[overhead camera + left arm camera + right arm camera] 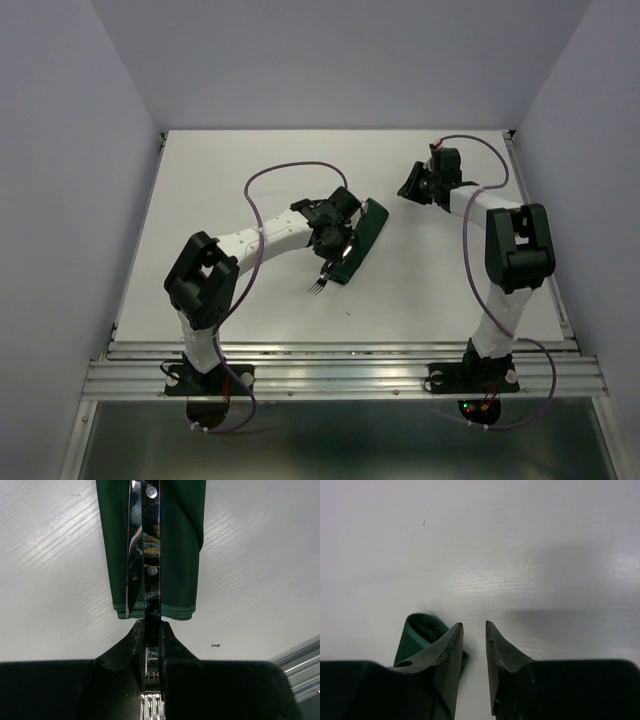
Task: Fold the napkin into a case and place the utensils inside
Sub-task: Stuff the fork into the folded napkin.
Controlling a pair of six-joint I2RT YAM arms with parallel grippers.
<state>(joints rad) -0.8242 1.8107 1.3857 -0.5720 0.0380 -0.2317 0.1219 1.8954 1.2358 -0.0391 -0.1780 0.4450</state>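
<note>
The napkin lies folded as a long narrow dark green case at mid table. A dark riveted fork handle and a silver knife lie side by side along its middle, in plain sight on the cloth. My left gripper is shut on the fork's neck at the case's near hem. The tines stick out behind the jaws. My right gripper hovers to the right of the case, open with a narrow gap and nothing in it. The case's far end shows left of its fingers.
The white table is walled at the back and on both sides. An aluminium rail runs along the near edge by the arm bases. A small dark speck lies near the case's hem.
</note>
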